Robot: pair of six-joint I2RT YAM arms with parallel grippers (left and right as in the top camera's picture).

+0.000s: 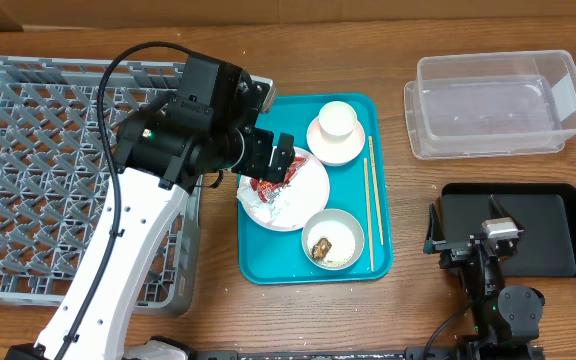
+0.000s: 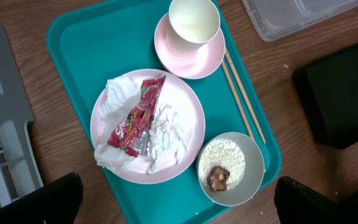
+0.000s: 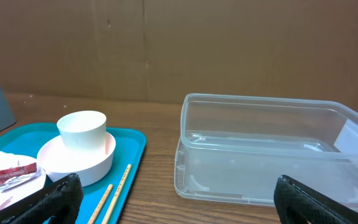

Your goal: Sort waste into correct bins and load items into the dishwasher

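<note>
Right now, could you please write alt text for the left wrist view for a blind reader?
A teal tray holds a pink plate with a red wrapper and tissue, a white cup in a pink bowl, a grey bowl of rice, and chopsticks.

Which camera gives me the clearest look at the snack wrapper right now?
The left wrist view: the snack wrapper lies unobstructed on the plate among tissue, seen from straight above. Overhead, the left arm covers part of it. The right wrist view catches only a low, edge-on sliver.
</note>
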